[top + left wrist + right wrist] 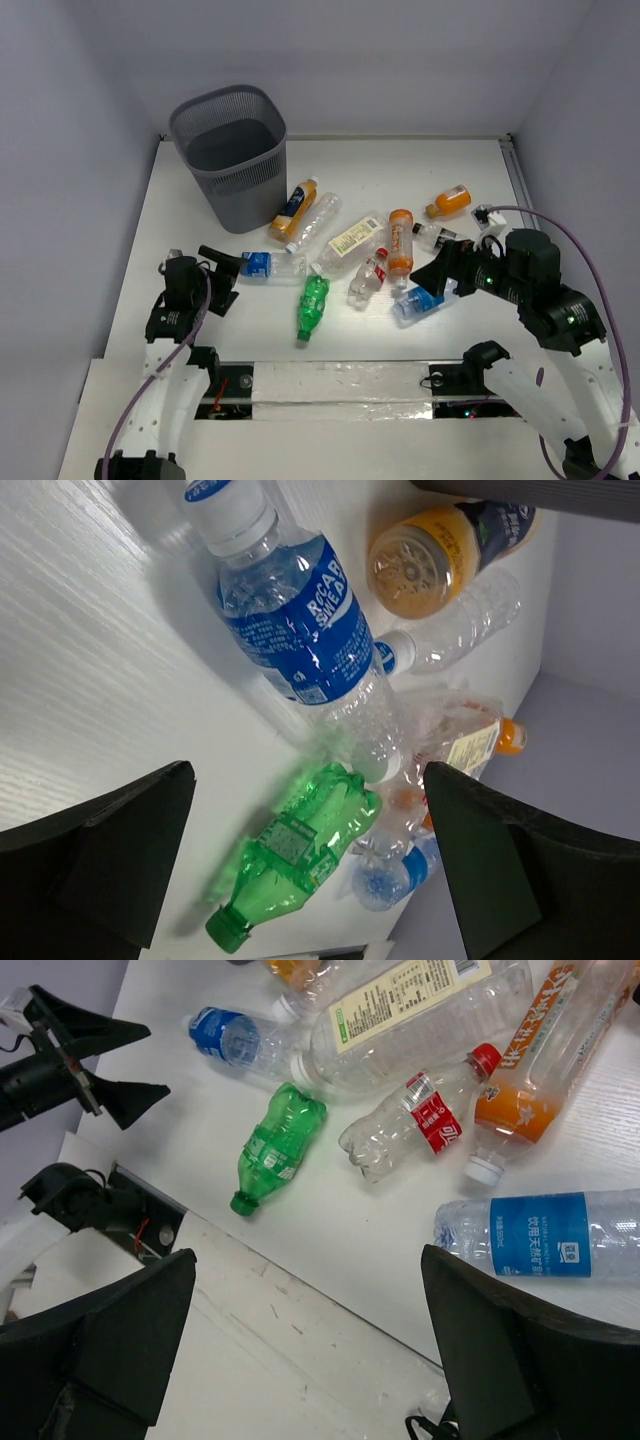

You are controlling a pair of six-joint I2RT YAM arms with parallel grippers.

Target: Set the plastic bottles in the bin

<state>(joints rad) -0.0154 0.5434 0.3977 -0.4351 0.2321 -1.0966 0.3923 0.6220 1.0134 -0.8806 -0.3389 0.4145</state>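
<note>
From above, the bin (235,190) stands upright, and the plastic bottles (355,240) lie scattered just beside it and out to its right. The left gripper (236,275), nearer than the bin, is spread wide with a blue-labelled bottle (268,265) at its tips. The right gripper (430,282), well right of the bin, also gapes.

Left wrist view: a crumpled green bottle lies ahead between the fingers (120,860), that clear bottle is past it, and an orange bottle (425,560) is cut off above.

Right wrist view: a blue-banded bottle (545,1235) lies beside one of its fingers, cut off at the edge

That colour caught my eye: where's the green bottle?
In the top view, the green bottle lies near the front edge of the table, just left of the red-labelled bottle.
</note>
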